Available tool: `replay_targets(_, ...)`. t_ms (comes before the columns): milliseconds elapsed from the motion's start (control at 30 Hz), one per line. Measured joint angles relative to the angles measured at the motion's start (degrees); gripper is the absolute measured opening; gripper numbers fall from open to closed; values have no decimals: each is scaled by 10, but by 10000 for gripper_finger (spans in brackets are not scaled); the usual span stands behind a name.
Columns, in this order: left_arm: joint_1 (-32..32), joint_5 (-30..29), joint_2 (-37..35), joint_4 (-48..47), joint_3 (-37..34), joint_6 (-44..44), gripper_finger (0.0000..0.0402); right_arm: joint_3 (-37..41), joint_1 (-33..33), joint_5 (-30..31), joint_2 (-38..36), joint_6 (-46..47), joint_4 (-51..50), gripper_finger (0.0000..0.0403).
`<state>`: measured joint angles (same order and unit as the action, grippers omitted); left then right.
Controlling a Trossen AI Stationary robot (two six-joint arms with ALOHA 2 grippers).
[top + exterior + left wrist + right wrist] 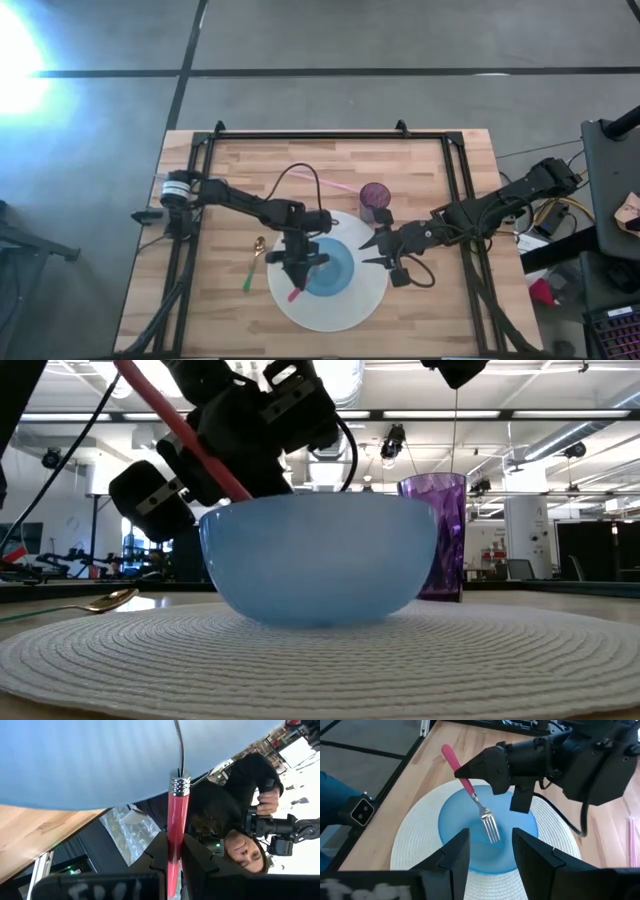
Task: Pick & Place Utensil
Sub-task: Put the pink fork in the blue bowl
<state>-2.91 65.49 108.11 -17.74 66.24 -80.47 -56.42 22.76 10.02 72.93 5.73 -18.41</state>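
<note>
Left end effector: clamping pink-handled fork, tilted, tines pointing into blue bowl directly below.
Right end effector: gaping empty, waiting beside.

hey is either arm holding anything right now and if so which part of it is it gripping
The left gripper holds the pink-handled fork by its handle, tines pointing down over the blue bowl. The right gripper is open and holds nothing.
</note>
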Motion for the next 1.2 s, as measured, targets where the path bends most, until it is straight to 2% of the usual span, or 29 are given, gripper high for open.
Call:
replay_targets(367, 1, -26, -3, 2, 8, -21, 38, 0, 0, 0, 0, -4, 0, 136)
replay_targets(600, 1, -28, -3, 2, 8, -22, 56, 0, 0, 0, 0, -3, -1, 126)
replay_targets(900, 1, -30, -3, 2, 8, -24, 58, 0, 0, 0, 0, -1, -2, 126)
replay_targets(1200, 1, -28, -3, 2, 8, -23, 95, 0, 2, 0, 0, 2, -2, 124)
